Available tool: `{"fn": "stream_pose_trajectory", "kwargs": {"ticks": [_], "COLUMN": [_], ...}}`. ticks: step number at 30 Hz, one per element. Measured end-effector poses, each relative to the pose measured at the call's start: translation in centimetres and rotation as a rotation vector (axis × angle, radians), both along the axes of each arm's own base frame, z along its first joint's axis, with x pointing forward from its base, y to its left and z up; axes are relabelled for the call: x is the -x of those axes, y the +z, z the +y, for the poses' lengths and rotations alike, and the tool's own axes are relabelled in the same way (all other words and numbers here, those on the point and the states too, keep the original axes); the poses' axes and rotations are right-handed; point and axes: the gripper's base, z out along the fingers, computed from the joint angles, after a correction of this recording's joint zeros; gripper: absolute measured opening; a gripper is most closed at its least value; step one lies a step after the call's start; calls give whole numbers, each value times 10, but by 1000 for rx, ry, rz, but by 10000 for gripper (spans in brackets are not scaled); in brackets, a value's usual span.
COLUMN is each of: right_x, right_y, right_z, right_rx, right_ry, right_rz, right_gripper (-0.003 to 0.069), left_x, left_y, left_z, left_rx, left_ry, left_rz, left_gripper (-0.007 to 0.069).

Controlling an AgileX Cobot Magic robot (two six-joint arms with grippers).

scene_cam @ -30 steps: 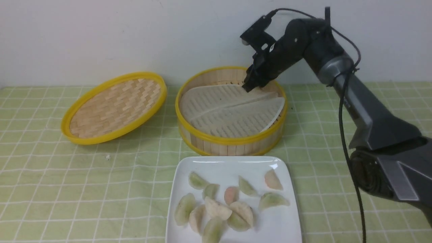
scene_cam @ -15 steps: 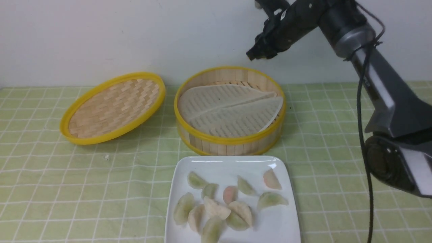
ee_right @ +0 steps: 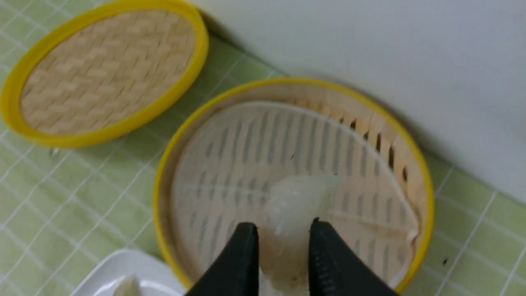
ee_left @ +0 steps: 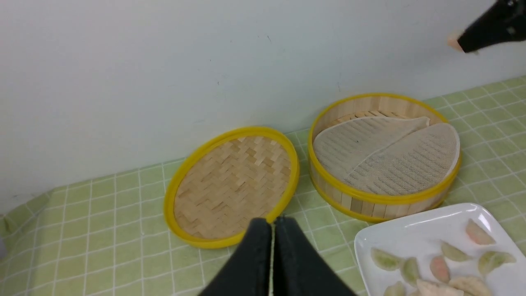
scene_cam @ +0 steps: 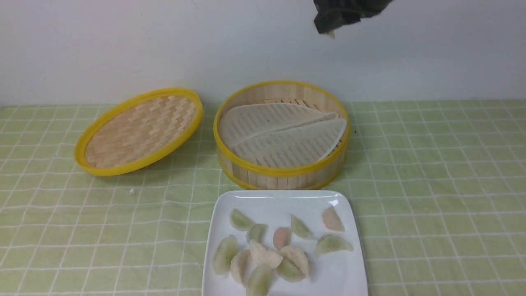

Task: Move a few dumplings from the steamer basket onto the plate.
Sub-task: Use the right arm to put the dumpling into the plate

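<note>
The steamer basket [scene_cam: 281,135] stands mid-table with only its whitish ribbed liner [scene_cam: 279,131] showing inside. In front of it the white plate [scene_cam: 345,271] carries several pale green, pinkish and whitish dumplings [scene_cam: 263,255]. High above the basket, at the top edge of the front view, my right gripper [scene_cam: 331,28] is shut on a whitish dumpling [ee_right: 294,205] that pokes out between its black fingers [ee_right: 242,255]; its pinkish tip [ee_left: 453,41] shows in the left wrist view. My left gripper [ee_left: 272,224] is shut and empty, held high, well short of the lid.
The shallow woven lid [scene_cam: 139,129] with a yellow rim lies tilted to the left of the basket. A green checked cloth [scene_cam: 431,185] covers the table, and a white wall [scene_cam: 123,41] closes the back. A small crumb [scene_cam: 130,191] lies on the cloth.
The right arm has risen from the basket's far rim up and out of the front view, carrying the dumpling; only its gripper tip still shows at the top edge. The left gripper stays shut.
</note>
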Motion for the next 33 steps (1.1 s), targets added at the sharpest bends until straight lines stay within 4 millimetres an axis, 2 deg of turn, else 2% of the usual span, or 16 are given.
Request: {"fn": "stream_pose_trajectory", "kwargs": {"ticks": [3,6,9,10,11,14,18,22,24,28,31,33], "right_x": [34,76,122,130,145,172,182,175,172,168,166,164], "right_y": [-3,-15,-47,-55,-71,-113,-150,-177,-183,-196,-193,-188], "right_z": [-5,-8,-7,-6,-4,7,19,26,28,29,31,32], "right_rx": [27,61,111,119,134,159,178,186,191,204,190,185], "right_ry": [27,67,124,136,157,197,203,160,149,112,88,88], "right_rz": [61,136,257,282,328,406,402,413,421,445,443,446], "right_gripper": [139,139,139,139,139,139,139,153,171,347,473,519], "left_x": [0,0,0,0,0,0,0,0,0,0,0,1], "left_y": [0,0,0,0,0,0,0,0,0,0,0,-1], "left_z": [0,0,0,0,0,0,0,0,0,0,-1,-2], "left_rx": [0,1,1,1,1,1,1,1,1,1,4,10], "left_ry": [0,-1,-1,-1,-1,-1,-1,-1,-1,-1,-6,-19], "left_rz": [0,0,0,0,0,0,0,0,0,1,4,11], "left_gripper": [-6,-6,-6,-6,-6,-6,-6,-6,-6,-6,-6,-6]}}
